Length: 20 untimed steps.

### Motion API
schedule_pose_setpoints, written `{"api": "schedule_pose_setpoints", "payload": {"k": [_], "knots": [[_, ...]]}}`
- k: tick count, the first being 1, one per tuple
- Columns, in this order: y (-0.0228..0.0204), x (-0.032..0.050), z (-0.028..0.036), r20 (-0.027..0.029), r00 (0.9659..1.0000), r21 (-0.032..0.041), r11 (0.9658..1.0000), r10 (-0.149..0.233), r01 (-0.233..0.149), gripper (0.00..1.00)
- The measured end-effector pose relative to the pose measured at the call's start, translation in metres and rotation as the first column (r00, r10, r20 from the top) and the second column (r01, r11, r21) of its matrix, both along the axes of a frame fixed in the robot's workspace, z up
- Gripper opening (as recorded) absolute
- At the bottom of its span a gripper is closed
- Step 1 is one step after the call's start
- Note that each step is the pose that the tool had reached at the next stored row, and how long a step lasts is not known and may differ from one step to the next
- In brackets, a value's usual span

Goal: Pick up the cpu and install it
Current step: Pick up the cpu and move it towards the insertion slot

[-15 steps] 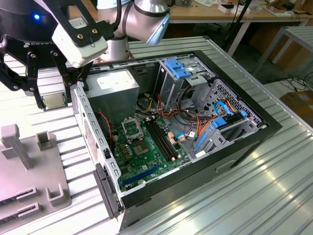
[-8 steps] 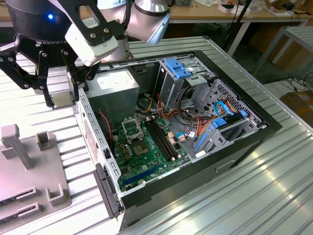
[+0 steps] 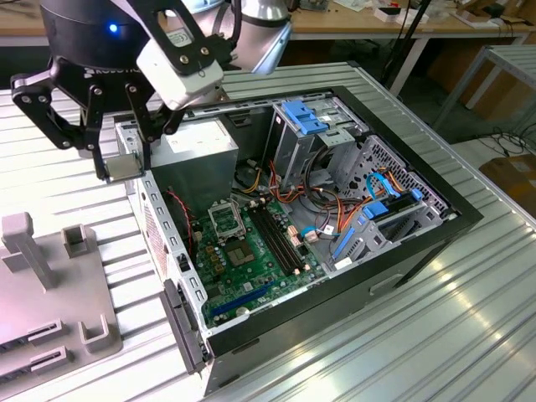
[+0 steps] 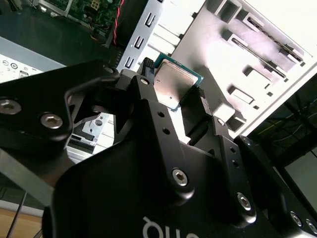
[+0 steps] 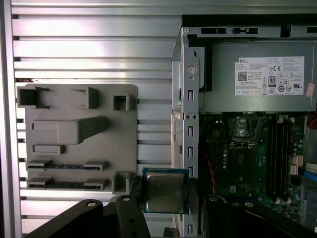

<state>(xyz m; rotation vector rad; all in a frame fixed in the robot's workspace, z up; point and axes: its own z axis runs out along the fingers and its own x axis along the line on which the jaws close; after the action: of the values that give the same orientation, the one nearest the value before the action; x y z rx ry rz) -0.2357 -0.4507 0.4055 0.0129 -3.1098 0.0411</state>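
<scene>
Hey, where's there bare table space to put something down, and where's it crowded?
Barest: the ribbed table on the exterior view's right of the computer case. A narrow strip lies between the grey fixture and the case. Crowded: the cabled drive bays, and where the gripper holds the cpu.

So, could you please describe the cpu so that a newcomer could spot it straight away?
Start at the open computer case; just off its edge on the exterior view's left hangs the black gripper. Pinched in it is the cpu, a small flat square with a silver-grey face and green rim, far smaller than the green circuit board inside the case.
</scene>
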Motion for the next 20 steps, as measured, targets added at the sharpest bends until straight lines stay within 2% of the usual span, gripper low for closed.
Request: {"api": "schedule_pose_setpoints", "payload": {"k": [11, 20], "knots": [[0.0, 0.0207, 0.0, 0.0, 1.0, 0.0, 1.0, 0.0, 0.0, 0.47], [0.0, 0.0413, 0.0, -0.0001, 1.0, -0.0001, 1.0, 0.0, 0.0, 0.47]]}}
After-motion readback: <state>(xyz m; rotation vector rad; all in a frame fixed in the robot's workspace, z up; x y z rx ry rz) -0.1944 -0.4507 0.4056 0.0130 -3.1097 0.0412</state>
